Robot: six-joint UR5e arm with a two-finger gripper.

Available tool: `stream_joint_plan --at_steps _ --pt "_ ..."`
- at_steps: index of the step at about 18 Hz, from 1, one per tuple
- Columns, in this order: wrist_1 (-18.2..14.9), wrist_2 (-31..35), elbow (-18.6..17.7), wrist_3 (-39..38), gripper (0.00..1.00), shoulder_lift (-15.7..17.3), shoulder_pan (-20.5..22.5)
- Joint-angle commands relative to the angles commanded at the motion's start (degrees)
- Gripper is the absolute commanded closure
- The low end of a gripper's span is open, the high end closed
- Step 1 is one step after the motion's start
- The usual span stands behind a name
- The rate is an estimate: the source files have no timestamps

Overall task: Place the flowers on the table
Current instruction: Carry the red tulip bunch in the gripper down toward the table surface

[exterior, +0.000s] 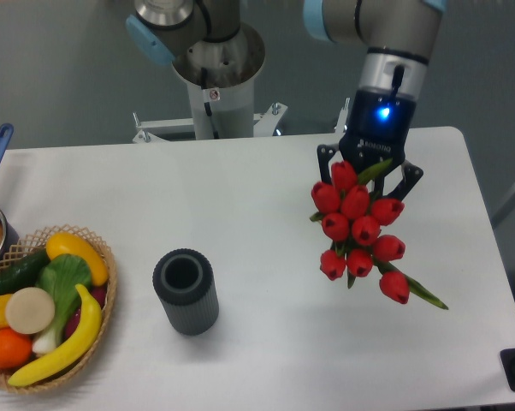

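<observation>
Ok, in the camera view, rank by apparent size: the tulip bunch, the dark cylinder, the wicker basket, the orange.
1. Wicker basket, partly cut off by the frame
2. Tulip bunch, though held nearer the camera, so unsure against the basket
3. Dark cylinder
4. Orange

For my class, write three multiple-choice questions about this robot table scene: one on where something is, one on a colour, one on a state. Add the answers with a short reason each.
1. Where does the dark ribbed cylinder stand?
A. inside the basket
B. on the white table, right of the woven wicker basket
C. under the tulips

2. What colour are the tulip buds?
A. red
B. yellow
C. white

3. What state is the bunch of red tulips in?
A. lying flat on the table
B. standing in the cylinder
C. held up by the gripper

Answers:
1 B: it stands upright on the white table, apart from the woven wicker basket.
2 A: every bud in the bunch of red tulips is red.
3 C: the gripper clasps the bunch's upper end.
</observation>
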Motion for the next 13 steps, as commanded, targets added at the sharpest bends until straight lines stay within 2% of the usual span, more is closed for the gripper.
stream_joint_plan --at_steps 5,10,13 --pt "-0.44 10.98 -0.53 1.77 0.56 -1.22 -3.95" --pt "-0.62 19.33 -0.97 1.95 0.56 -4.74 -8.25" --pt "-0.53 24.69 -0.88 1.86 0.56 -8.16 -10.89"
